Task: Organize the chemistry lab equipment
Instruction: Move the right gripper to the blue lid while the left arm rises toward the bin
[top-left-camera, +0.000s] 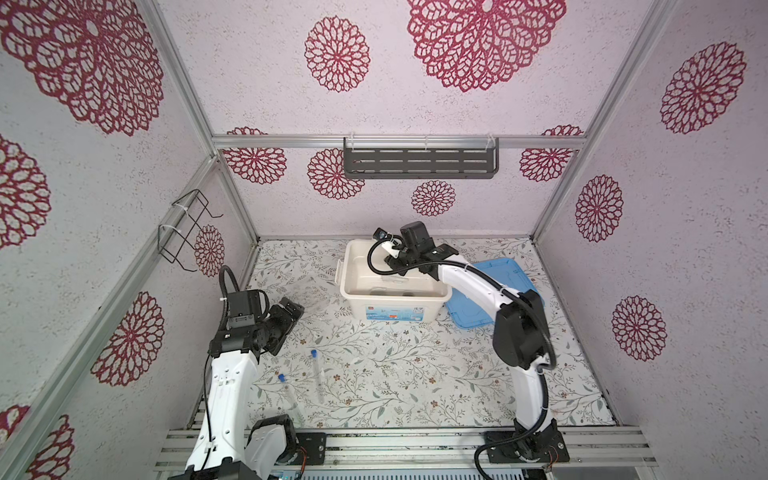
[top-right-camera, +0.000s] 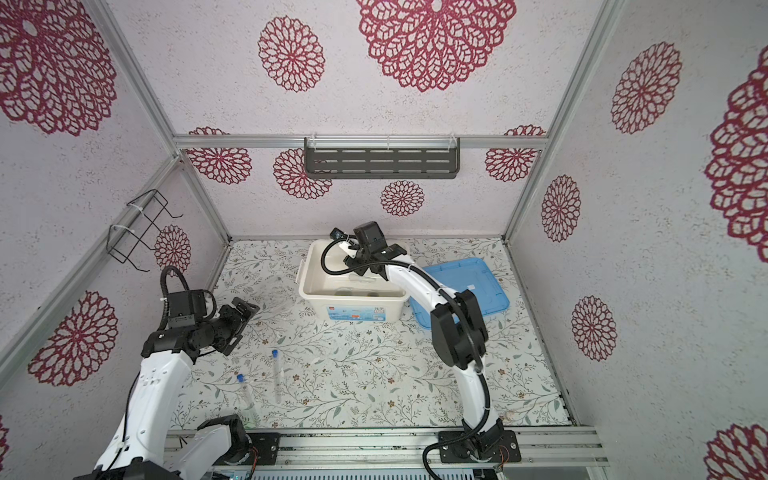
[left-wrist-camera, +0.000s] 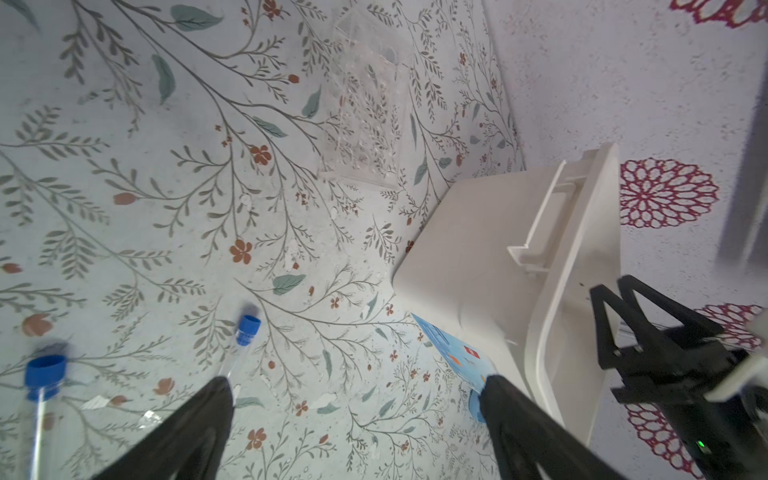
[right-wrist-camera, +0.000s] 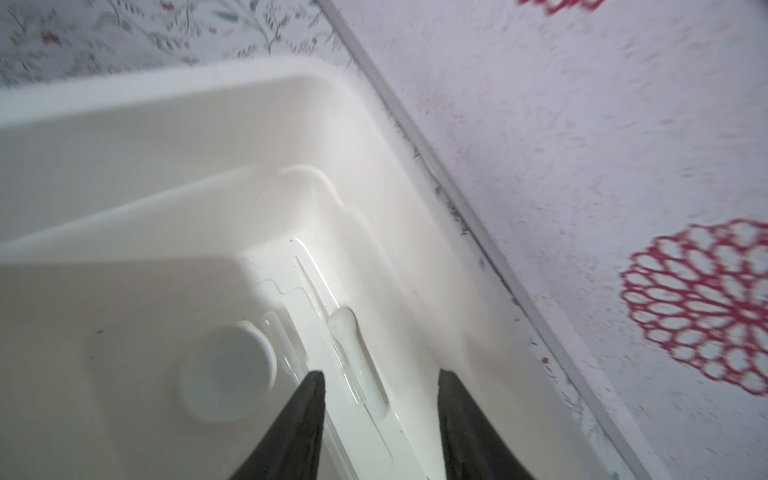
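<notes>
Observe the right claw (right-wrist-camera: 381, 374) over the white bin (right-wrist-camera: 166, 79): its jaws are parted and grip nothing. A round dish (right-wrist-camera: 228, 374) and a pale stick (right-wrist-camera: 347, 345) lie on the bin floor. The left claw (left-wrist-camera: 356, 381) is spread wide and empty. Two blue-capped tubes (top-left-camera: 316, 376) lie flat on the table (top-left-camera: 415, 374). The clear rack (left-wrist-camera: 365, 116) sits near the bin.

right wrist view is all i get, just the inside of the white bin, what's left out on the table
Observer: One blue-capped tube and a second tube lie side by side on the floral mat, on its left half.
Operator: and the rack
Observer: The clear rack sits on the mat left of the bin, outside it.
Operator: left gripper busy
Observer: No, the left gripper is open and empty, above the mat near the rack.
</notes>
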